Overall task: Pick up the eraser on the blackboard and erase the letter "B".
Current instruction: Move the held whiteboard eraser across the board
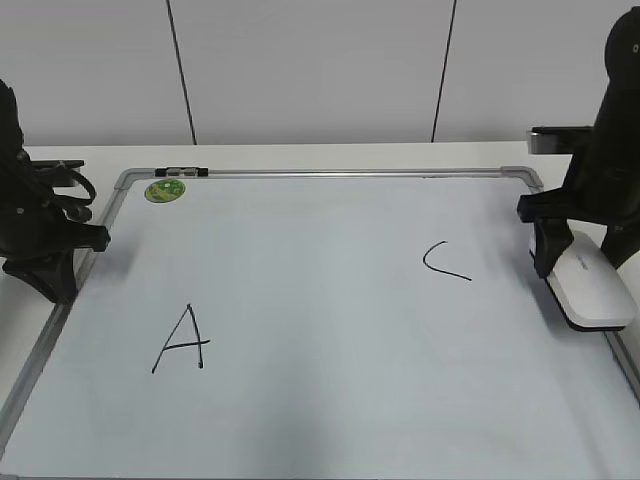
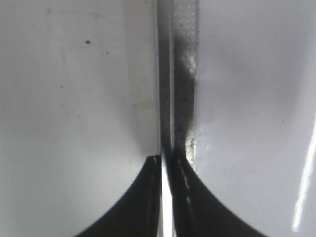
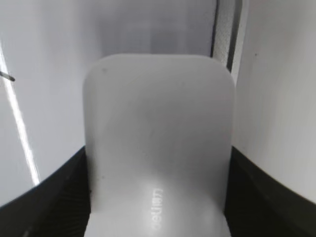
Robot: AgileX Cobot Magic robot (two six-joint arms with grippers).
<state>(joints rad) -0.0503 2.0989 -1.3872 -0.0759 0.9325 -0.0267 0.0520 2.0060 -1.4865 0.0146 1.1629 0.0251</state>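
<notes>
One blackboard [image 1: 330, 300], pale and silver-framed, fills nearly the whole exterior view and serves as the reference for everything else. Two black arms flank it: one stands at its left edge, the other at its right edge. The left gripper [image 1: 45, 280] sits low over the board's left frame rail; in the left wrist view its two fingers [image 2: 143, 197] are drawn together with only a thin sliver between them, holding nothing, right above the frame strip. The right gripper [image 1: 560, 265] is clamped on the single eraser [image 1: 592, 288], a white rounded block held up above the board's right edge, partly over the frame; the right wrist view shows the eraser [image 3: 158, 148] filling the space between the dark fingers [image 3: 49, 202], with faint grey lettering on its top. Two marker letters can be counted on the board: one large "A" [image 1: 182, 340] toward the lower left and one "C" [image 1: 445, 262] toward the right, near the eraser. No "B" can be made out between them. One small round green sticker [image 1: 164, 190] sits in the board's upper left corner, just beside a short dark clip [image 1: 183, 172] on the top rail.
</notes>
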